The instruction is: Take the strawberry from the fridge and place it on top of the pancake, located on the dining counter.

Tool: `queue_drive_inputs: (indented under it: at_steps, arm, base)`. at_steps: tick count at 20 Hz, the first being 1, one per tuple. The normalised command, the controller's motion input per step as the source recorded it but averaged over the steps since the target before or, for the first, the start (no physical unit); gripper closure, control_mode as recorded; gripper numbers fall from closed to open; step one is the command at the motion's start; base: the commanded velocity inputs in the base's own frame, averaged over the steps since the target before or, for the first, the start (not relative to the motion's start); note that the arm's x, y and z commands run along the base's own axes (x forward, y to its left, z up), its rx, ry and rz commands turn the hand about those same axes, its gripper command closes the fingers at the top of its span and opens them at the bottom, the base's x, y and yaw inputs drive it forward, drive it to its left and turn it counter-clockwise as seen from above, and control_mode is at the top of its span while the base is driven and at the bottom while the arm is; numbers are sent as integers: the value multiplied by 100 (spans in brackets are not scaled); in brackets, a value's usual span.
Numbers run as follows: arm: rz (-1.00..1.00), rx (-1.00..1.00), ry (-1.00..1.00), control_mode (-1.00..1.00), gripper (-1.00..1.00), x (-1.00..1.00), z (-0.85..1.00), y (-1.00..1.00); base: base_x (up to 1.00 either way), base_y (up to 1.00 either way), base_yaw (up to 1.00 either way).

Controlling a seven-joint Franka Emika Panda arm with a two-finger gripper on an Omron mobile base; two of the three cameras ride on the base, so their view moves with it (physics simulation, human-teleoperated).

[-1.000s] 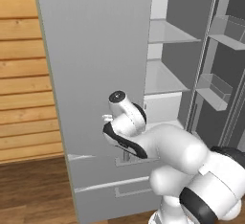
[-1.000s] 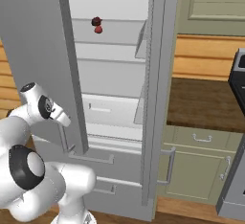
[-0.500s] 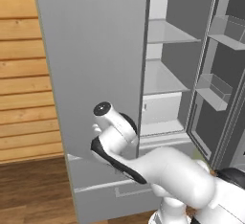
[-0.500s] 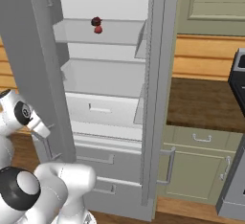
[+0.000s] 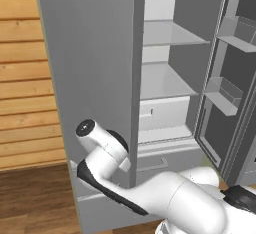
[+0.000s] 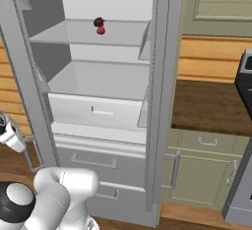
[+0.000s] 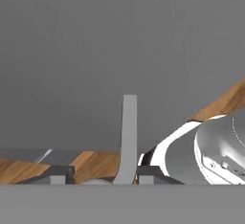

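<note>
The gripper [image 7: 98, 176] appears open around the fridge [image 5: 95, 78] door's handle [image 7: 128, 137], strawberry [image 6: 101, 30] shelved inside.

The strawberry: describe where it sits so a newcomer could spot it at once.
In the right base view, look into the open fridge and find its upper shelf. The strawberry sits mid-shelf, bright red, right below a darker maroon lump that it touches.

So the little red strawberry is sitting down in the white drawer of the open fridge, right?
Not the drawer. The right base view shows the strawberry on the upper shelf of the open fridge, beside a darker lump, above the white drawer.
</note>
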Motion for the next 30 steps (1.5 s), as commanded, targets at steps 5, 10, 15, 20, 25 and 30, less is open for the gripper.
queue_drive_inputs:
  at_steps: [5, 10, 15, 20, 25, 30]
  arm:
    - [-9, -3, -1, -100, -100, -31, 17, 35]
    - [-5, -9, -2, -100, -100, -40, 38, 15]
    - [-2, -2, -2, -100, -100, -38, 64, 9]
    - [0, 6, -7, -100, -100, -29, 66, 0]
    - [2, 8, -10, -100, -100, 0, 51, 0]
    - [4, 12, -2, -100, -100, -4, 81, 0]
  base:
    - [0, 0, 0]
    - [0, 0, 0]
    - [0, 0, 0]
    - [0, 0, 0]
    - [0, 0, 0]
    - [0, 0, 0]
